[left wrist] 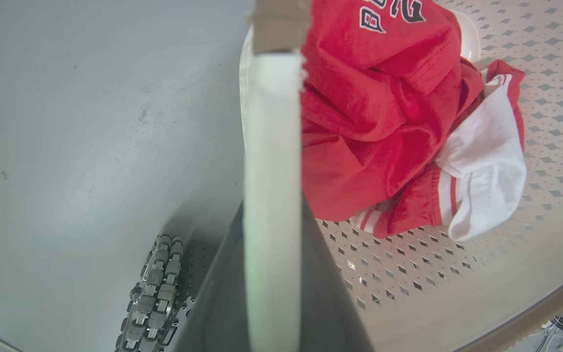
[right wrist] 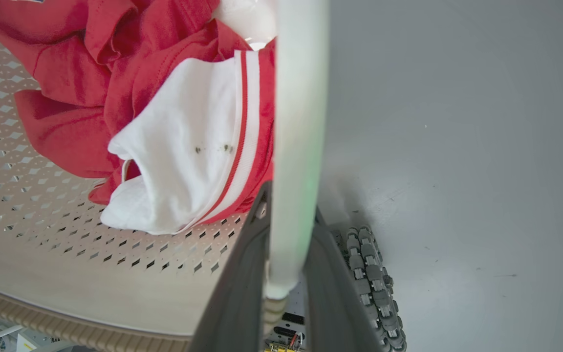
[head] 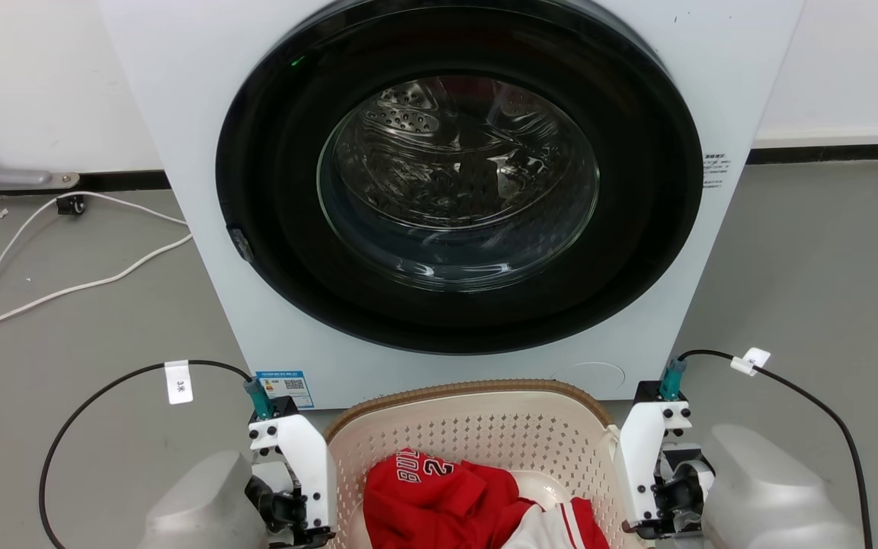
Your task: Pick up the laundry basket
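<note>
Cream laundry basket (head: 477, 427) by washer (head: 180, 91), L pincer (left wrist: 271, 210), R pincer (right wrist: 289, 195) pinching handles (left wrist: 270, 122), bare floor (head: 828, 267) beside

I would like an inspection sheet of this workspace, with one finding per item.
Surface: grey floor, faint marks.
Job's things: laundry basket in front of the washing machine, red and white garment inside.
Clutter: nothing seen.
Tools: left tool astride the left white handle, fingers against both faces; right tool likewise on the right handle.
Cables: white cable loose on the floor at left; black cable with a white tag at each wrist.
Surroundings: washing machine door shut; white wall behind.
</note>
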`<state>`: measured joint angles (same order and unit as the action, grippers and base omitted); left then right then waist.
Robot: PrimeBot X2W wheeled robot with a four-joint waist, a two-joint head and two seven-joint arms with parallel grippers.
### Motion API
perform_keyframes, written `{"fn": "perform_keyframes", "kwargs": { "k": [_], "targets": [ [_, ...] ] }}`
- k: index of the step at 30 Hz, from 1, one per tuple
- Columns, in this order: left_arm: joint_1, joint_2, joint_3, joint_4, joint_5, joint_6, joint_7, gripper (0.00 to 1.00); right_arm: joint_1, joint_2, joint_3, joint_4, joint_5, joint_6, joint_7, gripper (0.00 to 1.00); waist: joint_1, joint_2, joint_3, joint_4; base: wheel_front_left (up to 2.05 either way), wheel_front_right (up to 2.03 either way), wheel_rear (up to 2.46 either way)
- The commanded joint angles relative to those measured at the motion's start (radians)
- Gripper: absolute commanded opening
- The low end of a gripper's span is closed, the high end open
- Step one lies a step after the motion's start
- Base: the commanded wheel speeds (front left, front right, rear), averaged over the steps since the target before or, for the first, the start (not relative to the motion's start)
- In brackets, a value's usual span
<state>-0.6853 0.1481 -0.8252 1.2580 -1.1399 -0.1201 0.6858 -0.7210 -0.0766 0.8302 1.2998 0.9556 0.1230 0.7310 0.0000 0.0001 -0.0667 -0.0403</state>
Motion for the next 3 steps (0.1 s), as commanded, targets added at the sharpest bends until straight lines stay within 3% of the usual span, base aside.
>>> {"fn": "perform_keyframes", "kwargs": {
  "k": [1, 3],
  "targets": [
    [-0.010, -0.054, 0.003, -0.027, -0.017, -0.019, -0.001, 0.00, -0.020, 0.049, -0.003, -0.021, 0.017, 0.014, -0.003, 0.00, 0.0000, -0.0001, 0.000, 0.000, 0.00, 0.00, 0.00],
    [-0.011, -0.054, 0.002, -0.026, -0.020, -0.019, -0.003, 0.00, -0.019, 0.049, -0.004, -0.021, 0.016, 0.014, -0.003, 0.00, 0.0000, -0.0001, 0.001, 0.001, 0.00, 0.00, 0.00]
  ]
}}
